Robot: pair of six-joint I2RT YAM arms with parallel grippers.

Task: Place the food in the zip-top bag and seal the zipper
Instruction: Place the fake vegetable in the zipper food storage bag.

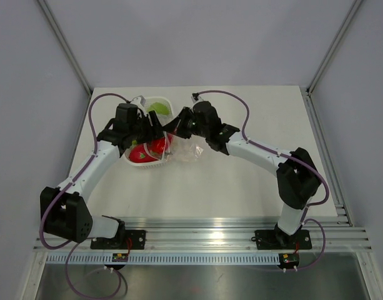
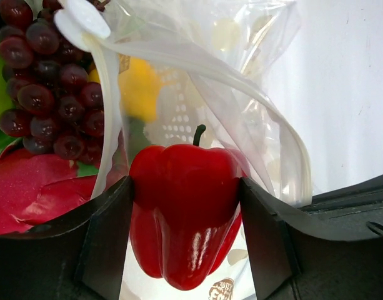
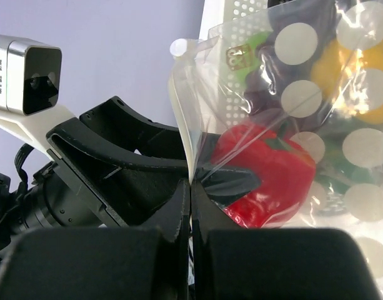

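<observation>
Left gripper: clamped on the glossy red toy bell pepper, one jaw against each flank.
Pepper: upright, stem up, at the open mouth of the transparent crinkly zip-top bag.
Pale ridged zipper strip: unsealed, arching over the pepper.
Right gripper: closed, pinching the bag's edge film.
Dark purple toy grape bunch: just left of the pepper.
White slotted plastic basket: beneath the left gripper, with the bag just beside it.

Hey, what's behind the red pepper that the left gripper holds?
The clear zip-top bag, its mouth gaping, with a white basket and a yellow fruit beyond it. The pepper covers the bag's lower part.
</observation>
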